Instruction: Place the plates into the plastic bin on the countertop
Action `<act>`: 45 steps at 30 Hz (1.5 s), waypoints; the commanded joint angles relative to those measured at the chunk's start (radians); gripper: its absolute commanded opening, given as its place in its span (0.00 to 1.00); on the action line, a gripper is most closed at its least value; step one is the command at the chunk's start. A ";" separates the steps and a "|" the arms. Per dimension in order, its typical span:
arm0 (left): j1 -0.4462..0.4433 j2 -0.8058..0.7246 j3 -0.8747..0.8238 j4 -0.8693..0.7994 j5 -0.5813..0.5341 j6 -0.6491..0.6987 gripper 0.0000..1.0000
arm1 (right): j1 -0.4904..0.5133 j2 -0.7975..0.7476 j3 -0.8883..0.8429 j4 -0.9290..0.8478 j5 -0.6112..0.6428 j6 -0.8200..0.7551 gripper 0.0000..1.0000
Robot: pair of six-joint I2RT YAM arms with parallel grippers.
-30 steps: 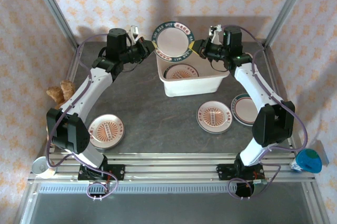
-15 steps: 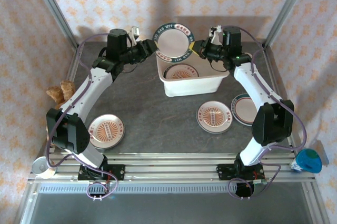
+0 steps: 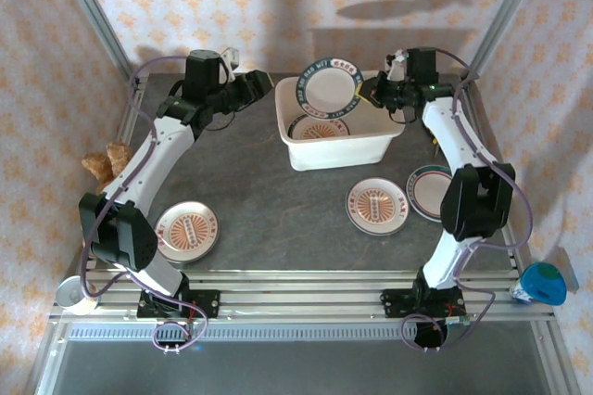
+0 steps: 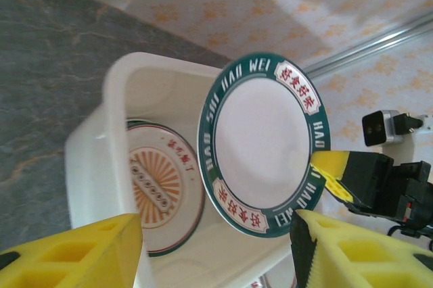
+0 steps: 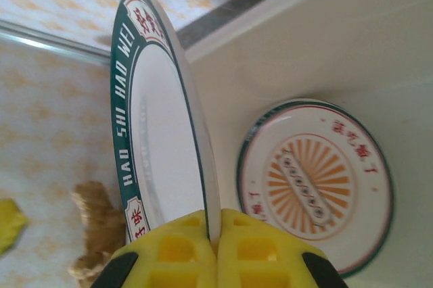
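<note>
My top view is bright and even, with soft shadows thrown up on the far wall [image 3: 398,10]. On the left wrist view I see the near fingers [image 4: 74,251] blur, while the plate [image 4: 264,142] is sharp

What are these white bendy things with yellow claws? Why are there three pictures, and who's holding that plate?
They are two robot arms bolted to a table. The big picture looks down from above. The other two pictures come from small cameras on each arm's wrist, so you see the yellow fingers up close. The right gripper is pinching a white plate with a green rim by its edge and holding it tilted over a white plastic bin. A plate with an orange sun pattern lies inside the bin. The left gripper is open and holds nothing. On the grey countertop three more plates wait: one near the left arm and two near the right arm.
</note>
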 commanded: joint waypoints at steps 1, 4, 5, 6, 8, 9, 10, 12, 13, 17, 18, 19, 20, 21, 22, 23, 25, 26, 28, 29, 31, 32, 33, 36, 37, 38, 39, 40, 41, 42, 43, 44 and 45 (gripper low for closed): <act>0.034 -0.053 -0.002 -0.048 -0.034 0.050 0.60 | 0.004 0.033 0.073 -0.186 0.013 -0.180 0.00; 0.059 -0.058 -0.020 -0.059 -0.035 0.059 0.60 | 0.005 0.087 0.121 -0.237 0.014 -0.224 0.00; 0.068 -0.059 -0.023 -0.067 -0.035 0.064 0.60 | 0.006 0.109 0.142 -0.259 0.011 -0.239 0.00; 0.074 -0.059 -0.025 -0.074 -0.036 0.068 0.60 | 0.006 0.125 0.156 -0.270 0.011 -0.247 0.00; 0.084 -0.060 -0.029 -0.090 -0.044 0.083 0.60 | 0.006 0.158 0.177 -0.287 0.011 -0.266 0.00; 0.086 -0.060 -0.029 -0.096 -0.047 0.088 0.60 | 0.006 0.176 0.193 -0.302 0.006 -0.273 0.00; 0.089 -0.058 -0.029 -0.102 -0.051 0.092 0.60 | 0.006 0.200 0.219 -0.325 -0.008 -0.283 0.00; 0.091 -0.049 -0.024 -0.104 -0.050 0.093 0.60 | 0.009 0.247 0.271 -0.378 -0.026 -0.301 0.00; 0.091 -0.044 -0.019 -0.105 -0.048 0.094 0.60 | 0.012 0.264 0.289 -0.394 -0.030 -0.310 0.00; 0.093 -0.012 0.011 -0.123 -0.047 0.103 0.60 | 0.017 0.319 0.329 -0.426 -0.063 -0.329 0.00; 0.093 -0.005 0.016 -0.126 -0.047 0.103 0.60 | 0.019 0.332 0.339 -0.435 -0.066 -0.332 0.00; 0.093 0.003 0.021 -0.128 -0.047 0.103 0.60 | 0.020 0.348 0.352 -0.450 -0.065 -0.337 0.00; 0.094 0.010 0.026 -0.130 -0.045 0.103 0.60 | 0.023 0.362 0.361 -0.459 -0.064 -0.343 0.00; 0.094 0.016 0.030 -0.131 -0.045 0.103 0.60 | 0.024 0.371 0.367 -0.466 -0.064 -0.345 0.00; 0.095 0.024 0.036 -0.134 -0.045 0.103 0.60 | 0.025 0.382 0.374 -0.470 -0.066 -0.346 0.00; 0.096 0.031 0.041 -0.137 -0.045 0.103 0.60 | 0.026 0.391 0.378 -0.470 -0.068 -0.347 0.00; 0.097 0.042 0.049 -0.142 -0.042 0.103 0.60 | 0.029 0.408 0.391 -0.476 -0.074 -0.347 0.00; 0.099 0.050 0.053 -0.145 -0.042 0.129 0.60 | 0.031 0.419 0.398 -0.479 -0.074 -0.345 0.00; 0.101 0.059 0.059 -0.150 -0.042 0.134 0.60 | 0.034 0.444 0.424 -0.502 -0.068 -0.351 0.00; 0.103 0.065 0.063 -0.153 -0.042 0.134 0.60 | 0.037 0.457 0.438 -0.513 -0.061 -0.349 0.00; 0.105 0.074 0.067 -0.157 -0.043 0.137 0.60 | 0.037 0.474 0.458 -0.524 -0.057 -0.345 0.00; 0.107 0.079 0.067 -0.161 -0.042 0.137 0.60 | 0.038 0.479 0.460 -0.521 -0.052 -0.338 0.00; 0.109 0.082 0.069 -0.163 -0.042 0.141 0.60 | 0.039 0.482 0.461 -0.519 -0.047 -0.337 0.00; 0.113 0.093 0.072 -0.179 -0.044 0.151 0.60 | 0.042 0.504 0.479 -0.537 -0.037 -0.338 0.00; 0.114 0.095 0.071 -0.183 -0.044 0.152 0.60 | 0.042 0.515 0.492 -0.551 -0.036 -0.341 0.00; 0.116 0.097 0.069 -0.185 -0.044 0.154 0.60 | 0.042 0.522 0.498 -0.560 -0.033 -0.341 0.00; 0.116 0.099 0.068 -0.184 -0.044 0.154 0.60 | 0.043 0.528 0.503 -0.566 -0.026 -0.338 0.00; 0.116 0.101 0.066 -0.188 -0.044 0.157 0.60 | 0.043 0.533 0.506 -0.573 -0.020 -0.335 0.01; 0.117 0.103 0.065 -0.191 -0.045 0.157 0.60 | 0.042 0.540 0.510 -0.579 -0.020 -0.336 0.02; 0.117 0.105 0.066 -0.194 -0.047 0.160 0.60 | 0.043 0.545 0.515 -0.583 -0.021 -0.335 0.02; 0.120 0.107 0.066 -0.195 -0.047 0.161 0.60 | 0.042 0.550 0.516 -0.582 -0.023 -0.332 0.03; 0.120 0.109 0.066 -0.198 -0.050 0.163 0.60 | 0.042 0.555 0.520 -0.585 -0.021 -0.329 0.04; 0.121 0.111 0.064 -0.201 -0.050 0.164 0.60 | 0.043 0.560 0.526 -0.592 -0.018 -0.329 0.05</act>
